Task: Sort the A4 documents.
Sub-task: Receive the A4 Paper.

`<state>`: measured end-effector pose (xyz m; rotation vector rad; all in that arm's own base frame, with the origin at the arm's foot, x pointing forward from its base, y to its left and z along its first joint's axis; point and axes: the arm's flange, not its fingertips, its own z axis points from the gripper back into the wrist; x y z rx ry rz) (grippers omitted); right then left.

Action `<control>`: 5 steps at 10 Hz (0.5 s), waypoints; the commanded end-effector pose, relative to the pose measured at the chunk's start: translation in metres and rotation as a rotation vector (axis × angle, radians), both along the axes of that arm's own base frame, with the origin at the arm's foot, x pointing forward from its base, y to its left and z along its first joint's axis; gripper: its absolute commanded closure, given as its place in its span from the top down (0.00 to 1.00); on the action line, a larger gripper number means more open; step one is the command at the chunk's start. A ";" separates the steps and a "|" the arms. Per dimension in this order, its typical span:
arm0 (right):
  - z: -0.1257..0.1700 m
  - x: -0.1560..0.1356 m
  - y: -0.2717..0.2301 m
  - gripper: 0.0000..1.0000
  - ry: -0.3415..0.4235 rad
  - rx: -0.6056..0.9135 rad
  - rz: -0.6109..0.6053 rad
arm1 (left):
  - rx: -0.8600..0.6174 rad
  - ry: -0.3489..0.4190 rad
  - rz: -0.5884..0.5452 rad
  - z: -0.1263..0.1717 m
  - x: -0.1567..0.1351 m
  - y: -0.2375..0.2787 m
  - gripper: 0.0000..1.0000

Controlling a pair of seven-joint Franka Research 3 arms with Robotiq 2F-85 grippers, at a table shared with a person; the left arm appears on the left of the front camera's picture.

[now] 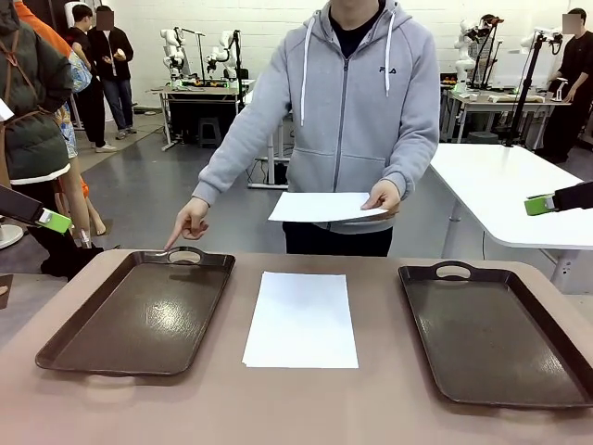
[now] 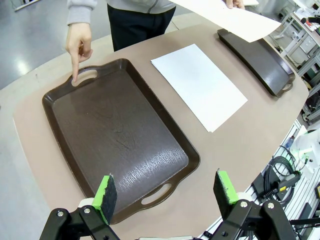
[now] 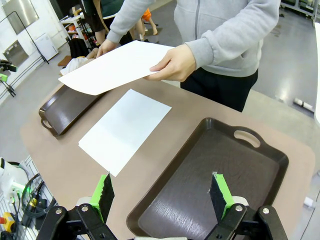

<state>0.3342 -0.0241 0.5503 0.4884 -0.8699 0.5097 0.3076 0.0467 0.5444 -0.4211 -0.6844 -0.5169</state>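
Note:
One white A4 document (image 1: 301,319) (image 2: 199,84) (image 3: 123,129) lies flat on the table between two dark brown trays. The person holds a second A4 sheet (image 1: 322,207) (image 2: 227,17) (image 3: 112,66) in one hand above the table's far edge. Their other hand (image 1: 190,222) (image 2: 78,44) points a finger at the handle of the left tray (image 1: 139,311) (image 2: 117,135). My left gripper (image 2: 166,192) hovers open above that tray's near end. Over the right tray (image 1: 491,329) (image 3: 212,187) my right gripper (image 3: 161,196) hangs open. Both grippers hold nothing.
The trays sit on a beige mat (image 1: 296,408) covering the table. A white table (image 1: 519,195) stands at the back right. Green pads of the arms show at the left edge (image 1: 54,221) and right edge (image 1: 537,205) of the front view. Other people stand behind at left.

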 end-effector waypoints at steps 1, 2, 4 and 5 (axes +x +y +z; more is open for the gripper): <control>-0.001 0.000 0.000 1.00 0.002 0.005 0.006 | -0.004 0.001 -0.005 -0.001 0.001 0.000 1.00; -0.001 0.000 0.000 1.00 0.002 0.005 0.006 | -0.004 0.001 -0.005 -0.001 0.001 0.000 1.00; -0.001 0.000 0.000 1.00 0.002 0.005 0.006 | -0.004 0.001 -0.005 -0.001 0.001 0.000 1.00; -0.001 0.000 0.000 1.00 0.002 0.005 0.006 | -0.004 0.001 -0.005 -0.001 0.001 0.000 1.00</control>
